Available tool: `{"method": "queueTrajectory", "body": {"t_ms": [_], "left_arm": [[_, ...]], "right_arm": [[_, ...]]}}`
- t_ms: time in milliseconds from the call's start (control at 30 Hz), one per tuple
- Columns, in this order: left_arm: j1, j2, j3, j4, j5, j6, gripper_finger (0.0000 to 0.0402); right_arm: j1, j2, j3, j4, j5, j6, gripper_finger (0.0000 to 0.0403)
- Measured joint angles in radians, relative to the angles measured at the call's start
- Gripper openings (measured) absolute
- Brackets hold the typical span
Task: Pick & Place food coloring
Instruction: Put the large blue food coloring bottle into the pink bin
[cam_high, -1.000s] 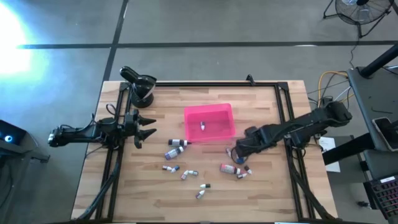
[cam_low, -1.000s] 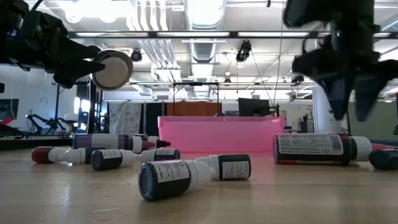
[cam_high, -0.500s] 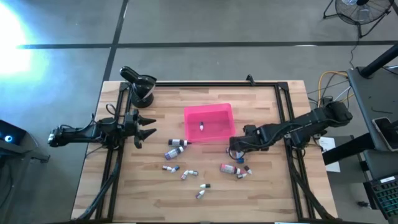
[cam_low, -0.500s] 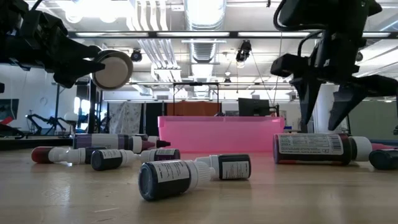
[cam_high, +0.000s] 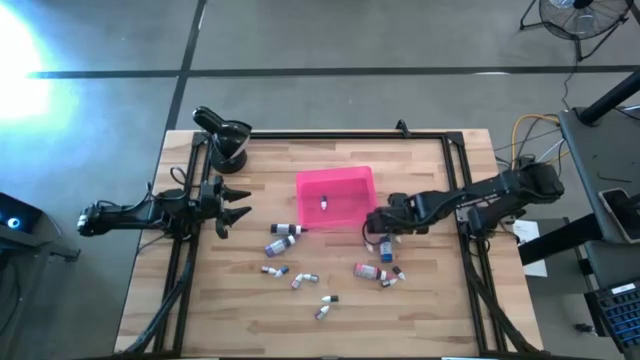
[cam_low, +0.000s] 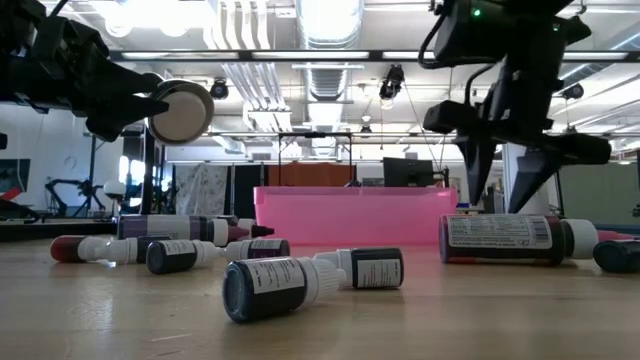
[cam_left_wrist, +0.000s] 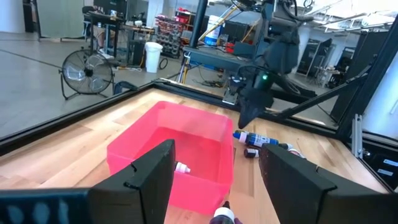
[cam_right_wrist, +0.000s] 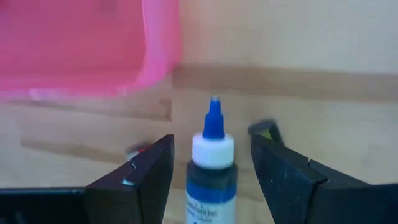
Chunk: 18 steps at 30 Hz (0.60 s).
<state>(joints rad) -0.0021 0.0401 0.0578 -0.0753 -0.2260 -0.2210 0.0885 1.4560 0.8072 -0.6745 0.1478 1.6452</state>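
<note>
The food coloring bottles lie scattered on their sides on the wooden table, near the pink tray (cam_high: 336, 190), most of them in front of its near side. One more bottle (cam_high: 325, 204) lies inside the tray. My right gripper (cam_high: 378, 230) hangs open, pointing steeply down beside the tray's near right corner. Its fingers stand on either side of a blue-tipped bottle (cam_right_wrist: 211, 163) without touching it. My left gripper (cam_high: 236, 206) waits open at the table's left, pointing level.
A black round-topped stand (cam_high: 228, 138) sits at the table's far left corner. Black frame rails (cam_high: 455, 170) run along the table's sides and far edge. In the low view a large dark bottle (cam_low: 500, 238) lies right under my right gripper (cam_low: 503, 190).
My right gripper has moved toward the tray's near right corner and come down a little, tipping more steeply downward. Its fingers keep the same gap. The bottles have not moved.
</note>
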Motion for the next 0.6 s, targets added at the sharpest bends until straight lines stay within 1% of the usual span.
{"method": "queueTrajectory", "body": {"t_ms": [200, 333, 433, 600], "left_arm": [[0.0, 0.0, 0.0, 0.0, 0.0, -0.015, 0.0208], [0.0, 0.0, 0.0, 0.0, 0.0, -0.033, 0.0208], [0.0, 0.0, 0.0, 0.0, 0.0, -0.047, 0.0208], [0.0, 0.0, 0.0, -0.001, 0.0, -0.05, 0.0208]], "right_arm": [[-0.001, 0.083, 0.002, 0.065, -0.033, -0.029, 0.0205], [-0.001, 0.138, 0.037, 0.065, -0.01, -0.037, 0.0205], [-0.003, 0.174, 0.059, 0.055, -0.012, -0.064, 0.0205], [-0.002, 0.216, 0.071, 0.048, -0.078, -0.087, 0.02]]}}
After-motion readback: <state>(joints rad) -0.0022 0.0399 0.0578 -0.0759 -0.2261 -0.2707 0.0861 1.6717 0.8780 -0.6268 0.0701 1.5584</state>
